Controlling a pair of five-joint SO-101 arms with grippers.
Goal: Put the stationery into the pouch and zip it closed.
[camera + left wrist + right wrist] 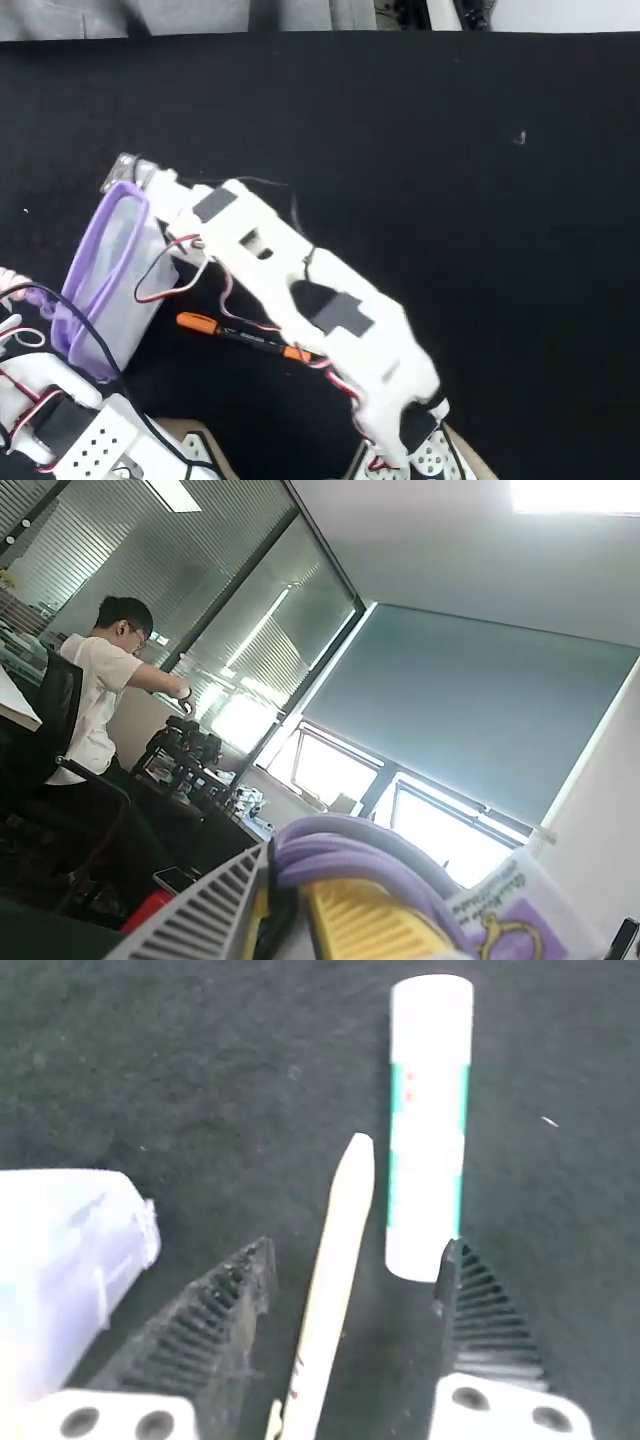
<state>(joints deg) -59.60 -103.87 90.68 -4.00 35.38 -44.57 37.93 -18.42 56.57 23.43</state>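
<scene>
A translucent pouch [110,270] with a purple rim stands open on the black table at the left. My left gripper [62,345] is shut on its near end; the left wrist view shows one ribbed finger [200,910] pressed against the purple rim [350,855]. My right gripper [357,1248] hangs open just above the table, by the pouch's far end [130,172]. A cream pen [330,1290] lies between its fingers. A white glue stick [428,1120] with green bands lies just beyond, beside the pen. The pouch's corner [60,1260] sits beside one finger.
An orange and black pen [240,337] lies on the table under the right arm, near the pouch. The black table [450,200] stretches wide to the right and to the back. Both arm bases stand at the front edge.
</scene>
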